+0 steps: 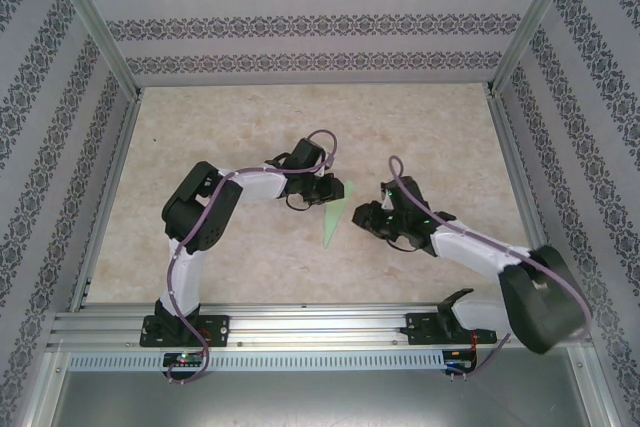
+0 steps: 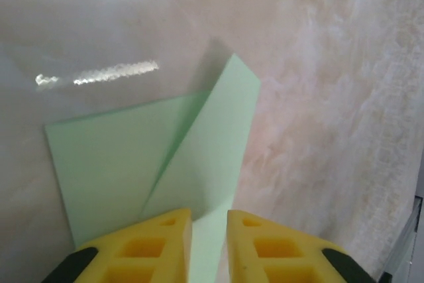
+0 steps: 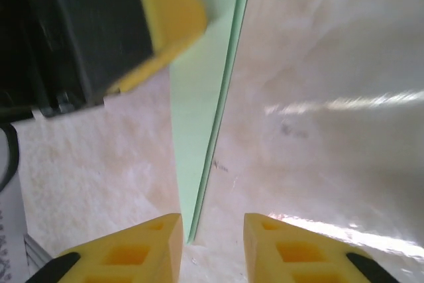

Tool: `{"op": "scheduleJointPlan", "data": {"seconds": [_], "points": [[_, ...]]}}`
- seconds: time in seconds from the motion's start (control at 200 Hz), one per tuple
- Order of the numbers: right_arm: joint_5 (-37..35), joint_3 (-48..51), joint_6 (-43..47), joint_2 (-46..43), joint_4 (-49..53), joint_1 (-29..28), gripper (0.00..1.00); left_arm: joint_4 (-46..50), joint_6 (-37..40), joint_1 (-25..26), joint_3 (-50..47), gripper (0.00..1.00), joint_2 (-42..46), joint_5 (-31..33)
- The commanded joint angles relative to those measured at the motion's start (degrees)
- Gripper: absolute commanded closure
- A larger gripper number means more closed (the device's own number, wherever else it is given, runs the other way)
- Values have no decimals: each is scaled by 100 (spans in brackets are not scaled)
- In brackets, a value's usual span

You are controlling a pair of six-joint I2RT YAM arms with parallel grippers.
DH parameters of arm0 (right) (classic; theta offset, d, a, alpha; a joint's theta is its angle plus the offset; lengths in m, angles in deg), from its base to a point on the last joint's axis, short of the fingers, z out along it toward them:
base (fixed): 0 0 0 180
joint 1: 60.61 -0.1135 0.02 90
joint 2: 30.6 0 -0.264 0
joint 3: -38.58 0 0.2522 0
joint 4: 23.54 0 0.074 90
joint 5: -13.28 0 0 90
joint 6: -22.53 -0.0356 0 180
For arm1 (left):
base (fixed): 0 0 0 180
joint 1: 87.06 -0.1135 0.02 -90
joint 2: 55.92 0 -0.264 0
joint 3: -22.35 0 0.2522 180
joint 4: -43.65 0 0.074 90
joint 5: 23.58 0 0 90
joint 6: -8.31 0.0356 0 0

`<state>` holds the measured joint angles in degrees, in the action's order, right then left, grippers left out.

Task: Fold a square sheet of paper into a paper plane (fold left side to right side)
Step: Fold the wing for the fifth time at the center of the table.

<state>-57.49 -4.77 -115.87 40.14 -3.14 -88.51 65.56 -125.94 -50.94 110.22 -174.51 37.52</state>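
Observation:
The paper plane point(image 1: 336, 212) is pale mint-green paper lying flat on the table as a slim wedge with its point toward the near edge. In the left wrist view the paper plane point(image 2: 192, 157) shows one flap folded over a wider layer. My left gripper point(image 1: 328, 188) is over its wide far end, and the left gripper point(image 2: 209, 220) is open with paper running under the gap between its yellow fingers. My right gripper point(image 1: 368, 215) sits just right of the paper. In its own view the right gripper point(image 3: 212, 226) is open, with the paper plane point(image 3: 199, 111) ending in its point by the left finger.
The marbled beige table point(image 1: 250, 127) is boxed in by patterned walls point(image 1: 320, 17) and aluminium rails point(image 1: 300, 322) along the near edge. The left gripper's yellow finger point(image 3: 169, 14) reaches into the top of the right wrist view.

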Motion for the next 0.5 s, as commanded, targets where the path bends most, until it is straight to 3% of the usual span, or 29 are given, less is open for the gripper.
{"op": "scheduleJointPlan", "data": {"seconds": [0.0, 0.105, 0.21, 0.495], "points": [[-632, -392, 815, -424, 1489, 101, 64, 269, 140, -79, 221, 71, 744, -251], [-1133, -690, 950, -484, 2129, -27, 62, 342, 186, -233, 39, 62, 1288, -261], [-1956, -1120, 946, -315, 2682, -540, 57, 499, 253, -471, -490, 56, 1967, 47], [-3252, -2845, 880, 1464, 3463, -1822, 43, 1031, -51, -718, -2623, 43, 4193, 2058]]}}
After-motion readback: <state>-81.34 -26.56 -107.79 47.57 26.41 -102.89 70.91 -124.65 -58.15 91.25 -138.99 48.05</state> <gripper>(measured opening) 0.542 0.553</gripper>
